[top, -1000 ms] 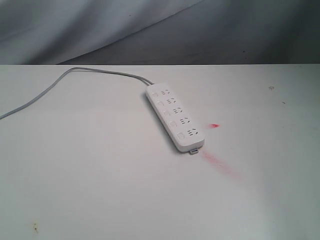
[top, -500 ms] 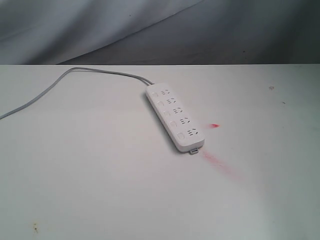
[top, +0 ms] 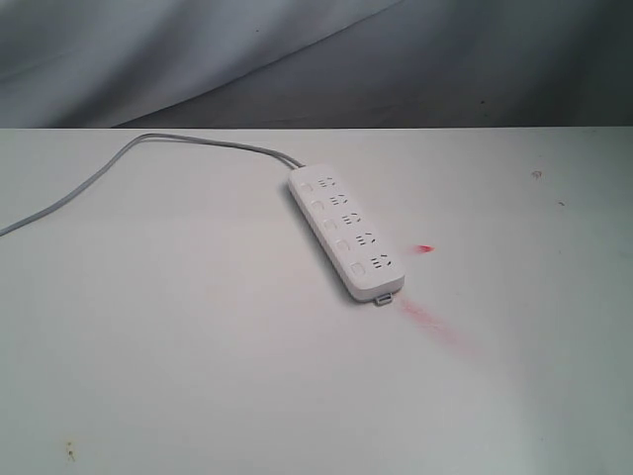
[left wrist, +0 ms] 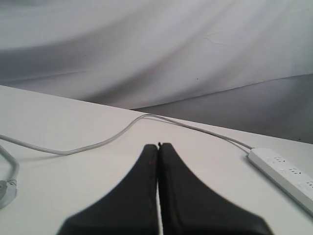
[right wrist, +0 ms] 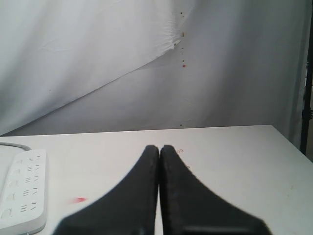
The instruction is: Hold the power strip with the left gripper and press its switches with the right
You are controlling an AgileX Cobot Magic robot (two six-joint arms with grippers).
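Observation:
The white power strip [top: 346, 236] lies flat near the middle of the white table, its end tab toward the front. A row of small white square switches [top: 330, 236] runs along its left side, beside the dark socket slots. Its grey cord [top: 119, 163] curves off to the far left. Neither arm shows in the exterior view. In the left wrist view my left gripper [left wrist: 158, 145] is shut and holds nothing, with the power strip [left wrist: 288, 175] well off to one side. My right gripper [right wrist: 159, 147] is also shut and holds nothing, away from the power strip [right wrist: 24, 188].
Red smears [top: 430, 322] and a small red mark [top: 424, 248] stain the table [top: 198, 376] beside the strip's near end. A grey cloth backdrop [top: 316, 59] hangs behind the table's far edge. The cord's plug end [left wrist: 6, 188] lies near the left gripper.

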